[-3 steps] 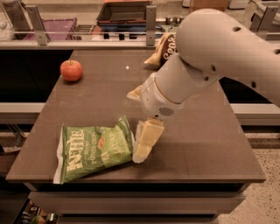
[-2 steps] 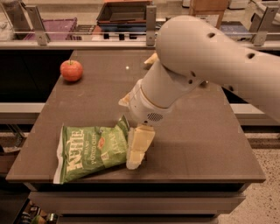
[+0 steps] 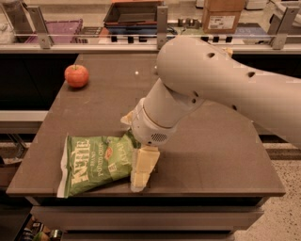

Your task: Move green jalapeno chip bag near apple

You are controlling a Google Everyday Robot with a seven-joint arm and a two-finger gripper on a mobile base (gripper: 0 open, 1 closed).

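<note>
Item: green jalapeno chip bag (image 3: 96,162); lying flat in the lower left of the frame, near the front edge of the table (image 3: 211,155); white lettering facing up and running across its width; its left end sitting close to the table's front left corner, its right end angling slightly up towards the centre.

Gripper (image 3: 142,170): cream-coloured, slanting down at the lower centre of the frame; standing right against the bag's right-hand edge, touching or overlapping it; its tip reaching down to the table surface near the front edge; how far it is open, and whether it is actually gripping the bag, cannot be told from this view.

Arm (image 3: 211,89): large, pale and rounded; reaching in from the right edge of the frame and bending down over the table's centre to the gripper.

Apple (image 3: 76,76): red-orange, sitting upright in the upper left part of the table; well apart from the bag and the gripper, with bare tabletop lying between.

Background: a cardboard box (image 3: 224,15) and a dark tray (image 3: 134,12) sitting along the top of the frame, beyond the table.
</note>
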